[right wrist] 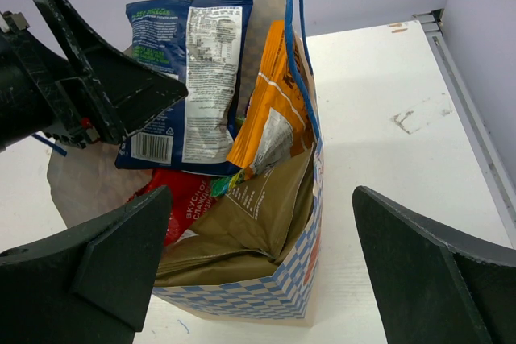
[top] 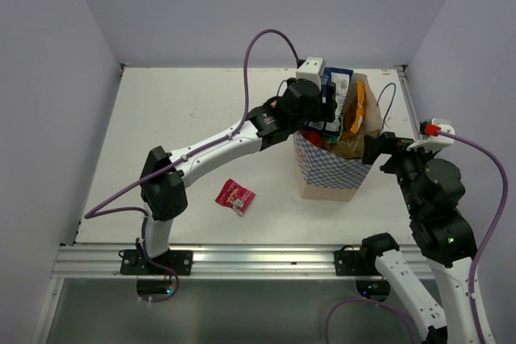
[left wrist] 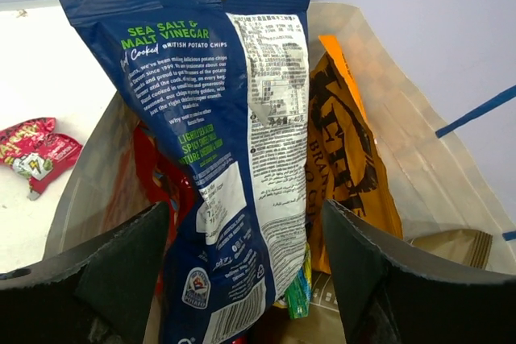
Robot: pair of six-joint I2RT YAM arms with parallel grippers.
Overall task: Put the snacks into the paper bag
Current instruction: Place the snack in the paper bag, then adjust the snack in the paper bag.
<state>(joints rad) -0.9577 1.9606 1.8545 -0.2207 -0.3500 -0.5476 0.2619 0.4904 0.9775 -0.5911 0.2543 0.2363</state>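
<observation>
Snacks nearly all sit in the paper bag, a dark blue packet standing between the jaws of the open left pincer; one red packet lies on the tabletop to its left, not yet packed.

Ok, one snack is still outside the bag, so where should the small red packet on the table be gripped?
Come straight down on the red packet and pinch across its middle, edge to edge. It lies flat on the table, apart from the paper bag, so a sideways approach would probably just push it.
</observation>
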